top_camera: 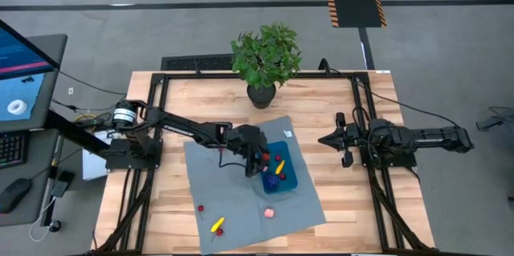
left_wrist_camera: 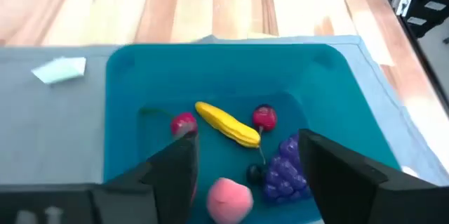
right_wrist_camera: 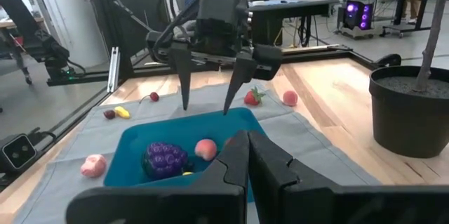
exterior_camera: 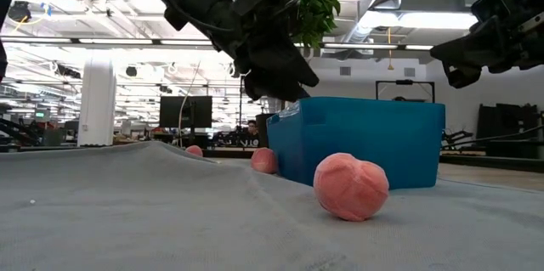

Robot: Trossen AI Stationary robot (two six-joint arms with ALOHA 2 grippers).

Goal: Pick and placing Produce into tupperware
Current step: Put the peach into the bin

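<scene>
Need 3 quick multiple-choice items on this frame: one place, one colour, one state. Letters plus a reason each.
1. Where is the left gripper?
A. Over the potted plant
B. Over the blue container
C. Off the table's right side

2. What colour is the grape cluster in the container?
A. Green
B. Orange
C. Purple

3. What state is the left gripper in?
A. Open and empty
B. Shut on the yellow piece
C. Shut on the mat

Answers:
1 B: the high view and its own wrist view put it above the container, while the right gripper waits at the table's right side.
2 C: both wrist views show a purple cluster.
3 A: the fingers stand apart with nothing between them.
</scene>
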